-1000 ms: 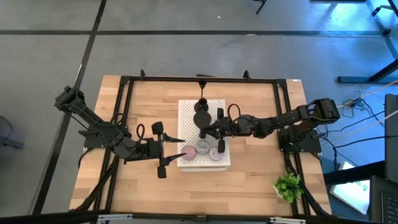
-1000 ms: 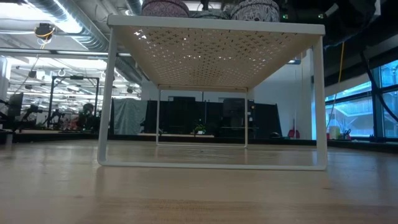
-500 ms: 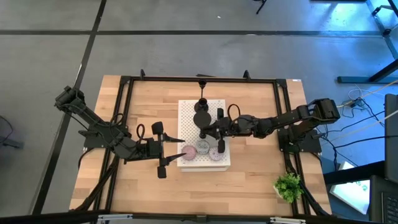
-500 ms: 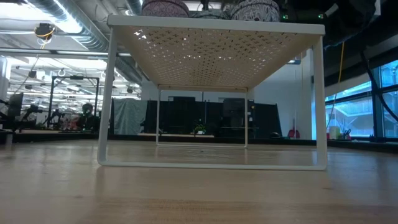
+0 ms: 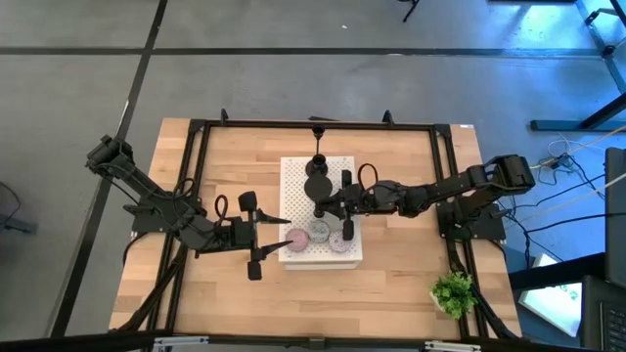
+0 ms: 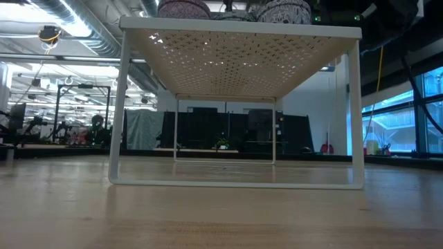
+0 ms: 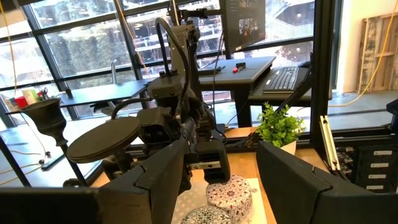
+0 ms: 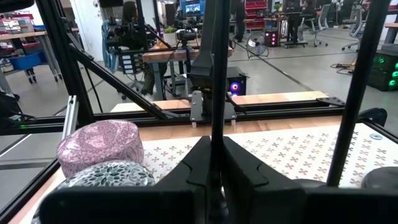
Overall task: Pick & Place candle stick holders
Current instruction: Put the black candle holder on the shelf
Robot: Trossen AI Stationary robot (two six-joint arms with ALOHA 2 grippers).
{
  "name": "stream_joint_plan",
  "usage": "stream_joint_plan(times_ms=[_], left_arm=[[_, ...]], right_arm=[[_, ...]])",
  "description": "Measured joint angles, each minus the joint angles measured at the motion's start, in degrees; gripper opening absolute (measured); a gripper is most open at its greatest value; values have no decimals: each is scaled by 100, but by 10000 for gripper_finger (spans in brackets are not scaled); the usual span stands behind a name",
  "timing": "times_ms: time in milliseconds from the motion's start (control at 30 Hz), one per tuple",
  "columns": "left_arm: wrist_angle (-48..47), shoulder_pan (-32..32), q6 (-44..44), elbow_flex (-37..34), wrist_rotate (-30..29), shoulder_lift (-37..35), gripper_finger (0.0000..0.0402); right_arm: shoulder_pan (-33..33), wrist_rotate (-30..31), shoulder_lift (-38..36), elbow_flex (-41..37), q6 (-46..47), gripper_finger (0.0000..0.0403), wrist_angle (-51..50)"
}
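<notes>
Your right gripper (image 5: pixel 333 212) is clamped on the thin stem of a black holder (image 8: pixel 217 74) at the centre of the white board (image 5: pixel 293 186), so a sideways swing could knock the pink puck (image 8: pixel 99 145) off, while the left gripper (image 5: pixel 266 240), spread wide, waits lower left.

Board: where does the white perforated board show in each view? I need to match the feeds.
High: the board is mid-table, between the arms.
Low: across the top, seen from underneath, raised on legs.
Left wrist: at the bottom edge, between the left gripper's open fingers.
Right wrist: the patterned surface beyond the right gripper, shut on a holder stem.
Shared landmark: the pucks standing on it.
</notes>
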Motion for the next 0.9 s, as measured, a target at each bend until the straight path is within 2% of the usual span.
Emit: stream_joint_plan(times_ms=[900], left_arm=[[-2,1,0,0,0,0,200]], right_arm=[[-2,-57,-8,9,-72,30,-143]])
